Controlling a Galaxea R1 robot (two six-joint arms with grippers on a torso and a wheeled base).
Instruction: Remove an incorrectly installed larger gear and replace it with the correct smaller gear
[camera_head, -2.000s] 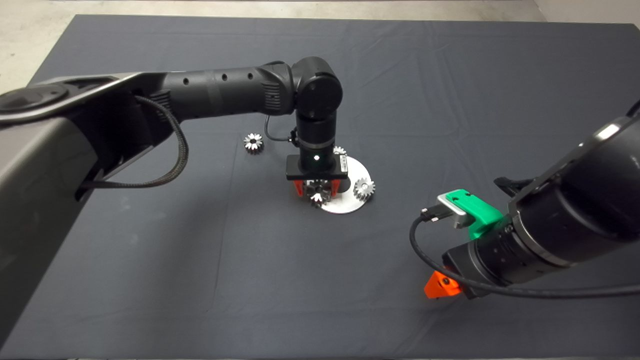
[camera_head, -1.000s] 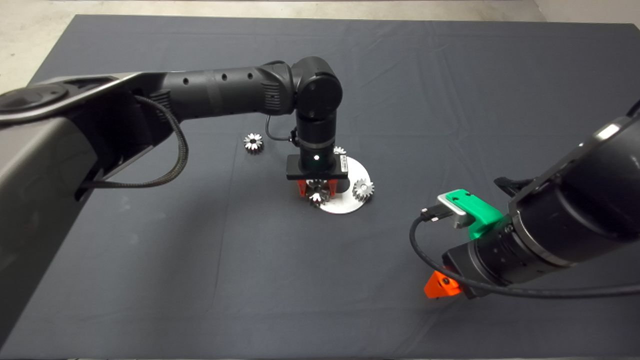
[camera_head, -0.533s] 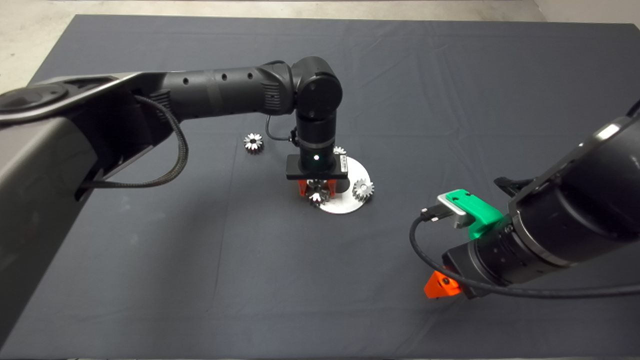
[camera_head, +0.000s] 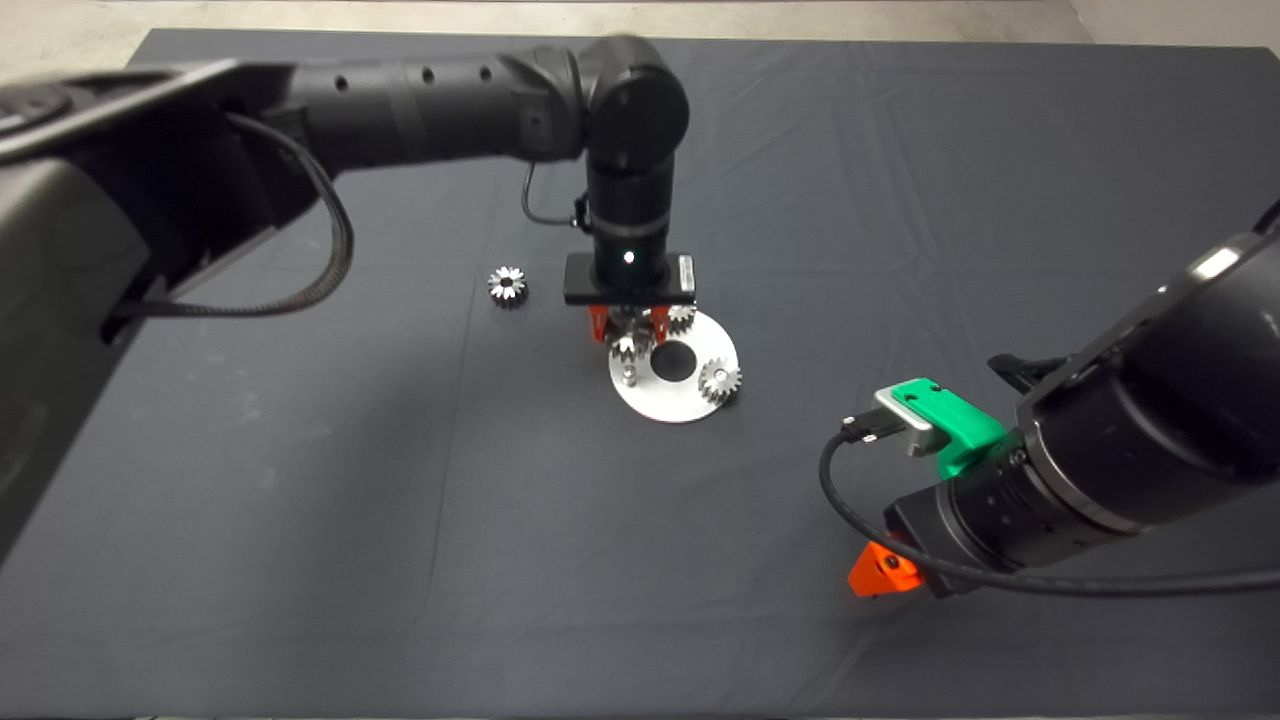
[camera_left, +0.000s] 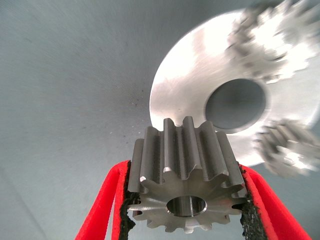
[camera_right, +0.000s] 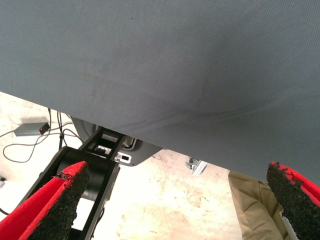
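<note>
My left gripper is shut on the larger gear and holds it above the far left edge of the round steel plate. In the left wrist view the larger gear sits between the red fingers, clear of the plate. A bare peg stands on the plate's left side. Two smaller gears sit on the plate. A third smaller gear lies loose on the mat to the left. My right gripper waits open at the lower right.
The plate has a dark centre hole. The right wrist view shows the mat's edge, the floor beyond it, cables and the robot's base between the open pads.
My left gripper has risen and moved toward the far side, lifting the larger gear off its peg, which now stands bare. The right arm has not moved.
</note>
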